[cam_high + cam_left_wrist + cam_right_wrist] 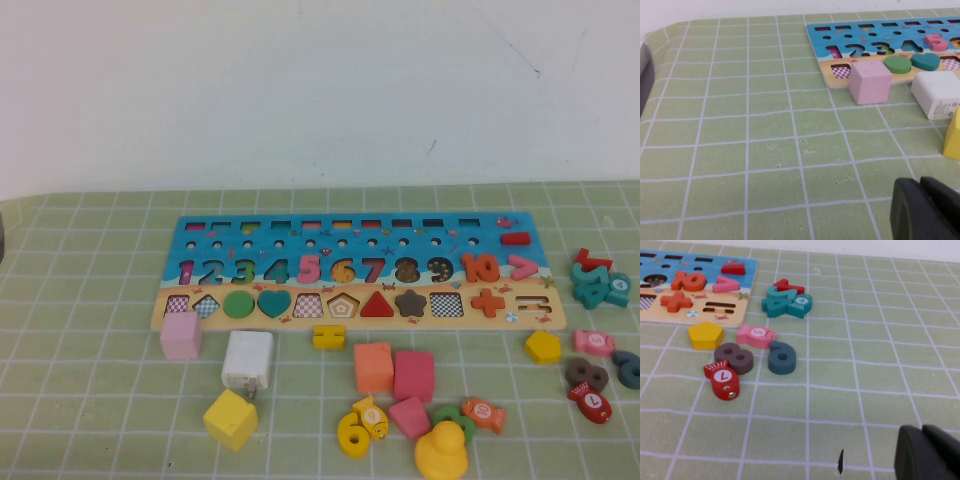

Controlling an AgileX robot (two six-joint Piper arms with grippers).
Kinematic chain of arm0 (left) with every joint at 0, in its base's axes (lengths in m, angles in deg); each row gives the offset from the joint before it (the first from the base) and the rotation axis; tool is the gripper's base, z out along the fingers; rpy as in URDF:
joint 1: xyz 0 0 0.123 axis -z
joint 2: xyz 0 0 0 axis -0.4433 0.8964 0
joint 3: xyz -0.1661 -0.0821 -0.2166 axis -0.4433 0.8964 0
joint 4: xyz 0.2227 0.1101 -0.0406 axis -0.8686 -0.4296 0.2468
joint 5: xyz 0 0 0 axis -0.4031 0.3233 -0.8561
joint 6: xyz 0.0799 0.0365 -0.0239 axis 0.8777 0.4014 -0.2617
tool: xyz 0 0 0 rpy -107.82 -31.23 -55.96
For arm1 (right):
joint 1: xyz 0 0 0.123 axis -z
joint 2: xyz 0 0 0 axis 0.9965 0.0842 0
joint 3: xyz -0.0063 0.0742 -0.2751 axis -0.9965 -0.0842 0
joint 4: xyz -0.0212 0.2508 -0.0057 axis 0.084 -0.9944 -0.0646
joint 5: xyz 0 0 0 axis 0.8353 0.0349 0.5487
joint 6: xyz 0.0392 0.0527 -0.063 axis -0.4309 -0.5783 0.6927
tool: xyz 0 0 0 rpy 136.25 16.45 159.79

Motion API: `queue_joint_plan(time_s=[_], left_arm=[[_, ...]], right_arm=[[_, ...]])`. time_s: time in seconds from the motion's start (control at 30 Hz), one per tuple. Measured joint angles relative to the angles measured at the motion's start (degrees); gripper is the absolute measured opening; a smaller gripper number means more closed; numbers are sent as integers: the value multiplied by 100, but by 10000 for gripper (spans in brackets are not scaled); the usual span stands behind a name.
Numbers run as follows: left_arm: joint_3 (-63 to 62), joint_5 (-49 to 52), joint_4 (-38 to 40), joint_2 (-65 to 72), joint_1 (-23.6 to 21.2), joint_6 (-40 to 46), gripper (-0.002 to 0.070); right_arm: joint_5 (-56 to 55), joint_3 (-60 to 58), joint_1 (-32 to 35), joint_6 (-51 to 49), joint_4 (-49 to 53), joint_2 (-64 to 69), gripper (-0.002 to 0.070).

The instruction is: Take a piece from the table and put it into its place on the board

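Figure: yellow 6 (352, 435) awaiting pickup, lying on the table's near edge beside a yellow fish (372, 414).

Both arms are sitting parked outside the high view; left gripper (925, 210) and right gripper (927, 455) are showing only dark fingertips pressed together, holding nothing. Advisable approach: descending vertically, pinching the numeral without nudging the fish, then aligning over the 6 recess (343, 270) on the board (200, 232).

toy-strewn checked tabletop (90, 300), plain wall (320, 90)
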Motion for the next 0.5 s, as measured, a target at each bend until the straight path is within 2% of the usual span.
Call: queue_joint_plan(time_s=[0.43,0.5], left_arm=[[0,0,12,0,0,0,-1],[0,-58,228,0,0,-146,-1]], right_arm=[[0,0,0,0,0,0,-1],[0,0,0,0,0,0,-1]])
